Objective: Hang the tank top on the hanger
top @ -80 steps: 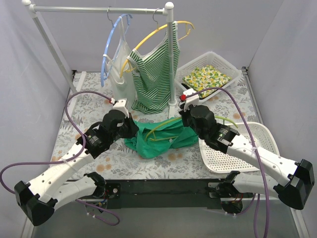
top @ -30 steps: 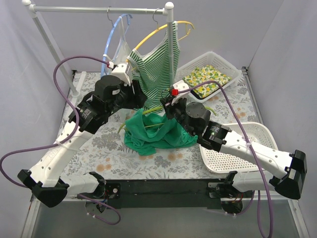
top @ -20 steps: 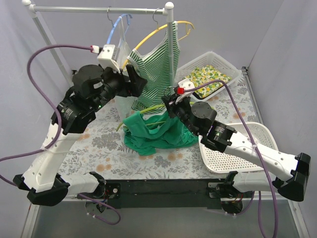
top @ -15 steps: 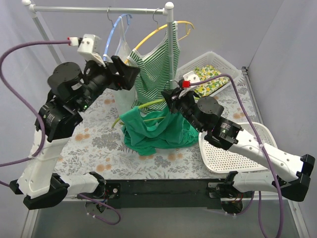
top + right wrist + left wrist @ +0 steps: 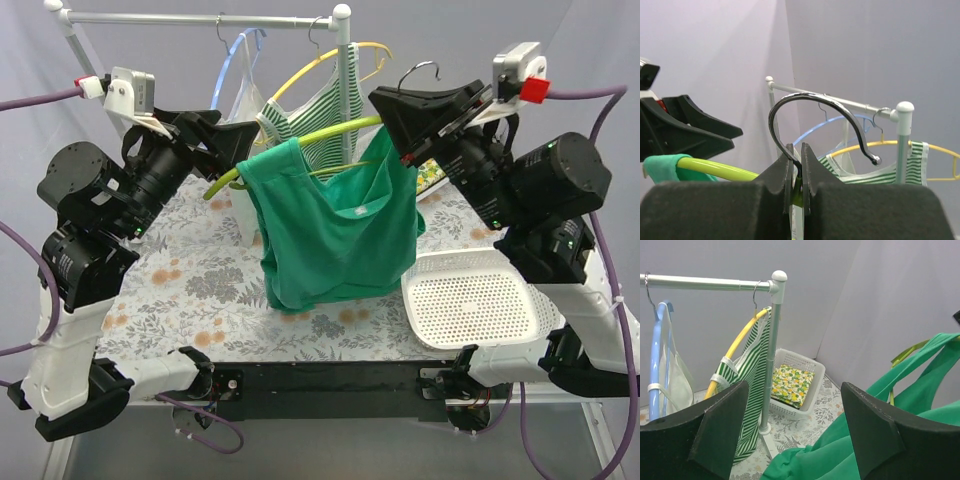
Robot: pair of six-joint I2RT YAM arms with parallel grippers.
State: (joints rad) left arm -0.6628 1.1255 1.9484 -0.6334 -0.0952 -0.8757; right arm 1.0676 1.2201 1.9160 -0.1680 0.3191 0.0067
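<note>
The emerald-green tank top (image 5: 335,235) hangs in the air from the lime hanger (image 5: 300,140), well above the table. My right gripper (image 5: 388,108) is shut on the base of the hanger's metal hook (image 5: 810,97), with the jaws pinched together (image 5: 796,167). My left gripper (image 5: 242,138) is open beside the hanger's left end and the left shoulder strap. In the left wrist view its fingers (image 5: 720,430) stand wide apart, with green cloth (image 5: 840,455) lying beyond them and nothing held. The lime arm (image 5: 715,169) runs left toward the left gripper's fingers (image 5: 695,130).
A white rail (image 5: 200,17) at the back carries a blue hanger with a white top (image 5: 235,80) and a yellow hanger with a striped top (image 5: 320,110). A basket of patterned cloth (image 5: 790,385) stands back right. A white perforated tray (image 5: 480,310) sits front right.
Both arms rose. The right gripper lifted the hanger, so the tank top left the table and now hangs from it. The left gripper opened wider and rose almost straight up.
</note>
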